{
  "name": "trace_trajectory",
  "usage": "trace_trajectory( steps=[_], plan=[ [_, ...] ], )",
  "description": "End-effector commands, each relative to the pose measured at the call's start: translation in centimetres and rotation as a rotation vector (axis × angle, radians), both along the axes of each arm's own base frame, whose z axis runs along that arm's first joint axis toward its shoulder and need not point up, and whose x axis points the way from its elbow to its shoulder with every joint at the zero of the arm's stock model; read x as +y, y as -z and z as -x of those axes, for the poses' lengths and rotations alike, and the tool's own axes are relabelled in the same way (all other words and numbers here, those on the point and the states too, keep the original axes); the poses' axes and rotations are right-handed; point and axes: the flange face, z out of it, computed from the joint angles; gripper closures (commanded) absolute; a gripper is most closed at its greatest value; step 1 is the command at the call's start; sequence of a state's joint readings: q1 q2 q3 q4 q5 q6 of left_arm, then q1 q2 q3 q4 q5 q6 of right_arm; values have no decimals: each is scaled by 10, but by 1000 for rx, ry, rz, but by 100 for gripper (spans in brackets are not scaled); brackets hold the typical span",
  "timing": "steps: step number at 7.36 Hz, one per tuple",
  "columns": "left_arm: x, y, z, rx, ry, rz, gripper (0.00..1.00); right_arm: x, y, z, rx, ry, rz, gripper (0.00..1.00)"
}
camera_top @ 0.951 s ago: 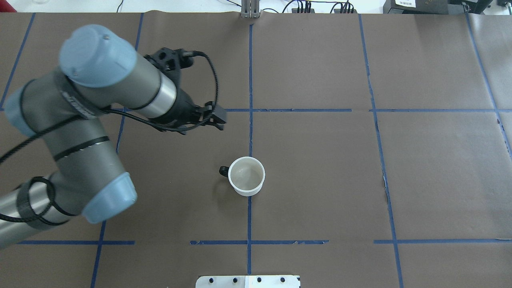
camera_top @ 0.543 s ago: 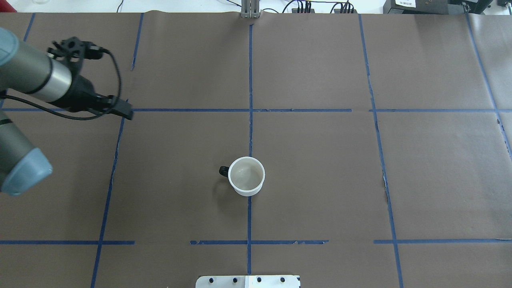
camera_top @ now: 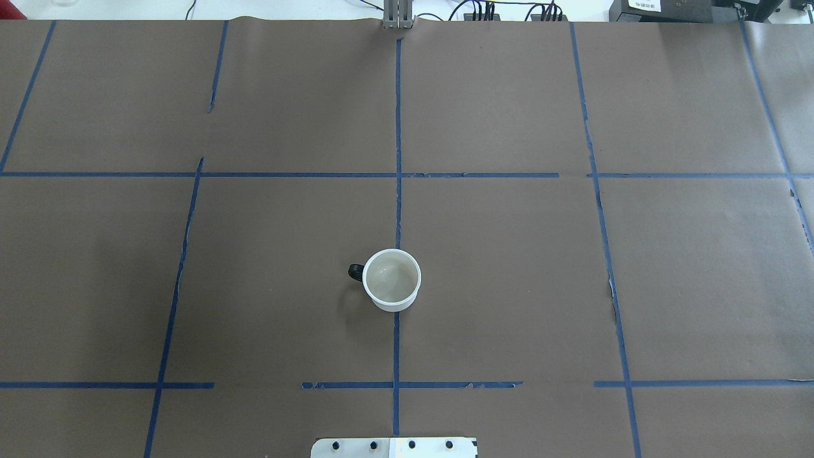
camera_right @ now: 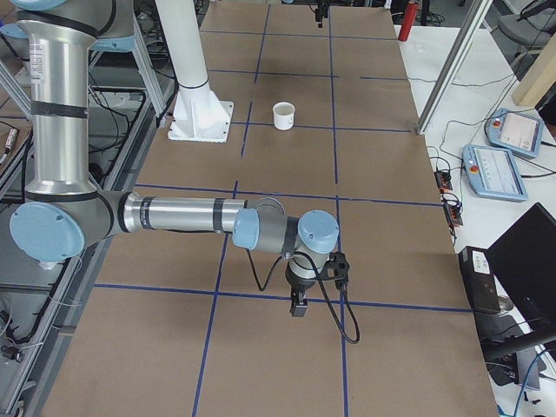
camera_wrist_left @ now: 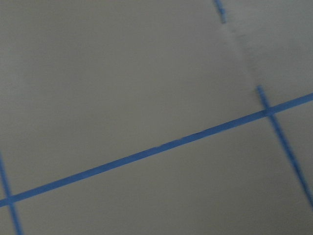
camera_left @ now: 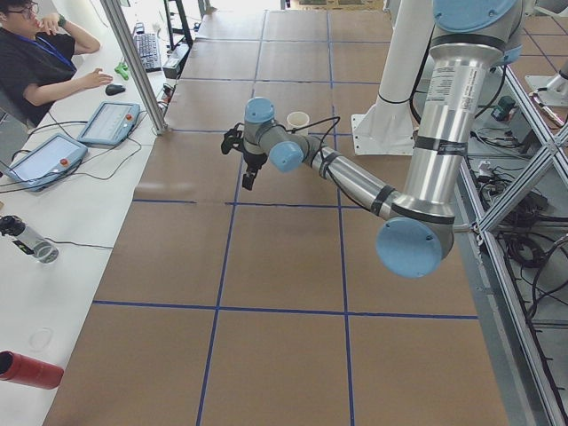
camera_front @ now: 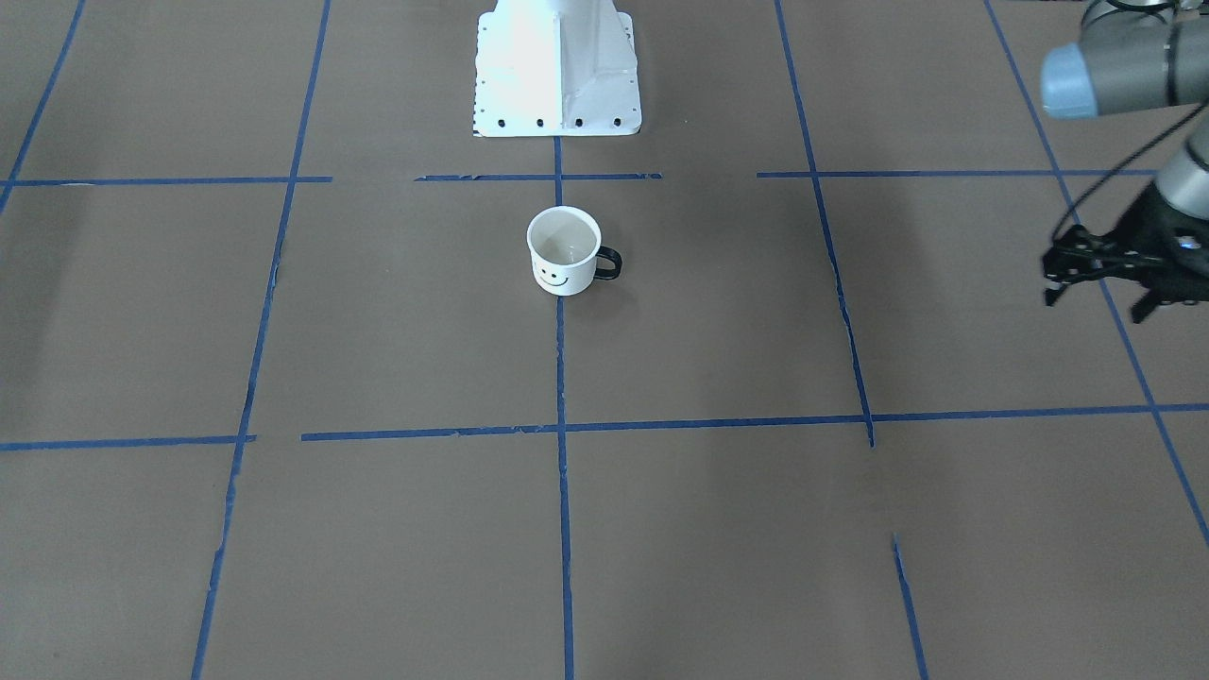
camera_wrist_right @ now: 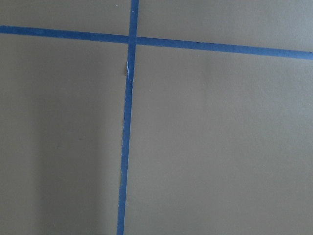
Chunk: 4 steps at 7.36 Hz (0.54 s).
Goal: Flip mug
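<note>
The white mug (camera_top: pixel 392 280) stands upright near the table's middle, open end up, its black handle toward my left side. The front-facing view shows its smiley face (camera_front: pixel 564 250). It also shows in the side views (camera_left: pixel 298 120) (camera_right: pixel 284 115). My left gripper (camera_front: pixel 1100 288) hangs far from the mug at the table's left end, empty, and also shows in the exterior left view (camera_left: pixel 248 177). It is open. My right gripper (camera_right: pixel 298 307) hangs well above the table's right end. It shows only in the exterior right view, and it is open.
The white robot base plate (camera_front: pixel 557 113) stands just behind the mug. Brown paper with blue tape lines covers the table. An operator (camera_left: pixel 35 62) sits at a side desk with tablets, and a red bottle (camera_left: pixel 31 368) lies there. A metal post (camera_left: pixel 133 62) stands at the far edge.
My left arm has swung away to the left and left the overhead view. The mug has not moved.
</note>
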State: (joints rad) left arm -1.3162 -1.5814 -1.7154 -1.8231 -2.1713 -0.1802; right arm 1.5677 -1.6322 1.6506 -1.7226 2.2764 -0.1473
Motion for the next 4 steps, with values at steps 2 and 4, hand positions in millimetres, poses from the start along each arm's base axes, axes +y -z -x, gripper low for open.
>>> trace_trajectory(
  steps=[2,4],
  plan=[
    [34,-81,116,8,36,56,0,0,0,0,0,0,0,0],
    [31,-78,121,5,30,96,0,0,0,0,0,0,0,0]
  ],
)
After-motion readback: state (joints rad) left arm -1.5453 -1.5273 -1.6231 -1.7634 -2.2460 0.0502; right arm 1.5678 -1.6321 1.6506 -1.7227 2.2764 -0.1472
